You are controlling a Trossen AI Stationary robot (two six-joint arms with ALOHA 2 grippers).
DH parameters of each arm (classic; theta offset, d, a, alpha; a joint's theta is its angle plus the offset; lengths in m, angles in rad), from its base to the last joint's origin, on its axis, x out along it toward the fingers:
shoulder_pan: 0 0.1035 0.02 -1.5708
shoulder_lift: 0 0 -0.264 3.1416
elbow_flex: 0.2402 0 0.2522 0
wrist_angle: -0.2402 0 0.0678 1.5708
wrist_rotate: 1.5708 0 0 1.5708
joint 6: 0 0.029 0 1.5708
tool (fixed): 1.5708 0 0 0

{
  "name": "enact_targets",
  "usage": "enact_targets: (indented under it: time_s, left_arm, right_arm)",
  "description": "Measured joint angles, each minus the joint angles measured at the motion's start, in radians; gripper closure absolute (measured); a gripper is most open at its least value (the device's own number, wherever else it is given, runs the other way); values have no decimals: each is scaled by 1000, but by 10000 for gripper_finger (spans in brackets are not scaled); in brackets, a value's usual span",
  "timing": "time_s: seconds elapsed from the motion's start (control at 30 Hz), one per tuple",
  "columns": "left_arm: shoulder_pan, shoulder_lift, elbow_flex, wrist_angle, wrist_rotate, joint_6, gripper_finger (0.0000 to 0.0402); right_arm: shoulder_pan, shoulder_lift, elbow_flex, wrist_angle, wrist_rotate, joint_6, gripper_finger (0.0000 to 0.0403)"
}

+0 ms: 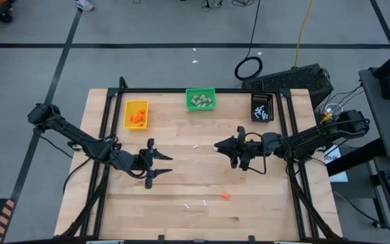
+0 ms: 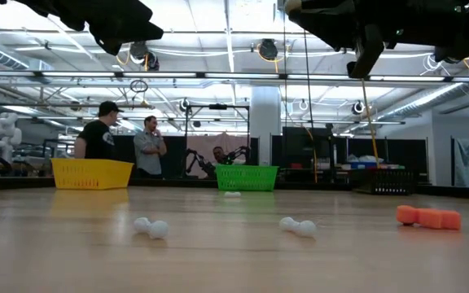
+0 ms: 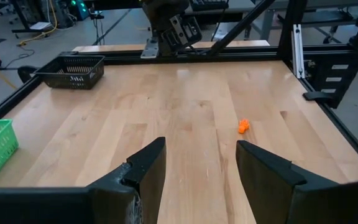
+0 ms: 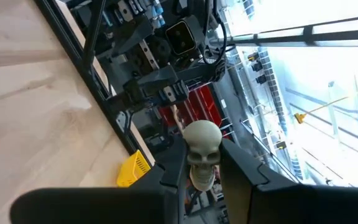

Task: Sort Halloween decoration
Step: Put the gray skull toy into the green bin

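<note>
Left gripper [image 1: 170, 166] hung over the table's [image 1: 181, 224] left half at about 9 o'clock, fingers [image 3: 145, 171] spread wide, nothing between them. Right gripper [image 1: 217, 146] hung just right of the middle at about 3 o'clock, pinched on a small beige skull [image 4: 202, 152].

Sat along the far edge: yellow bin [image 1: 136, 114] with orange bits at 11 o'clock, green bin [image 1: 200, 99] with beige lumps at 12, black bin [image 1: 263, 107] with white sticks at 1.

Lay loose on the wood: white stick [image 1: 196, 146] near the middle, two white sticks [image 1: 195, 203] at 6 o'clock, orange bit [image 1: 225, 196] just right of those.
</note>
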Motion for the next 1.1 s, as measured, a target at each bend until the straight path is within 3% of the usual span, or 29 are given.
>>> enact_targets:
  time_s: [0.5,0.8,1.1]
  left_arm:
    - [0,0,0,0,0,0,208]
    - [0,0,0,0,0,0,208]
    - [0,0,0,0,0,-1,208]
  right_arm:
    - [0,0,0,0,1,11,349]
    - [1,0,0,-1,1,181,349]
    - [1,0,0,-7,0,460,348]
